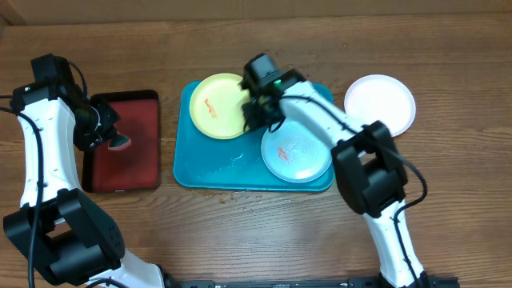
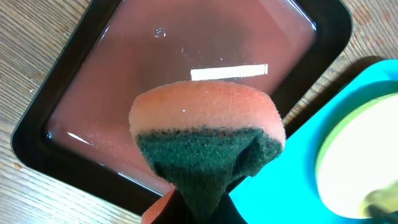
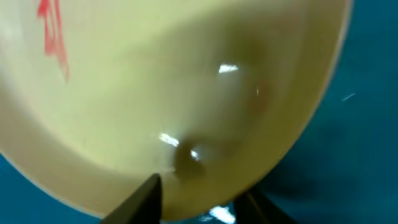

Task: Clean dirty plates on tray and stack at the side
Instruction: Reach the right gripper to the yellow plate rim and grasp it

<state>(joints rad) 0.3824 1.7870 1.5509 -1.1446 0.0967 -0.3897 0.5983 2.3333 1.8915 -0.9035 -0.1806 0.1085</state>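
At the far left of the tabletop (image 1: 448,200), we are keeping the left gripper (image 1: 106,130) clamped on the sponge (image 2: 205,118), orange foam over a green scouring face. It is hanging above the dark red tray (image 1: 132,172), whose floor is looking glossy and perhaps wet. Moving right, the turquoise tray (image 1: 208,170) is carrying the yellow-green plate (image 1: 214,108) at its upper left corner. We are holding the right gripper open around that plate's right rim, with one finger over the inner face and one beneath. We judge the step in hand to be securing this plate for wiping. To do it well, we are wanting a firm hold at the rim only, clear of the red smear (image 3: 53,34) on the far side. The plate should be staying low over the turquoise tray so drips are falling inside it. The sponge should be coming across scouring face first, pressing against the grip rather than away from it. Just right of the gripper, the mint plate (image 1: 296,152) is lying flat with its own reddish smear, close enough to be knocked. Farthest right, the white plate (image 1: 380,102) is sitting on bare wood beside the tray. Counting, we are seeing three plates, two trays and one sponge.
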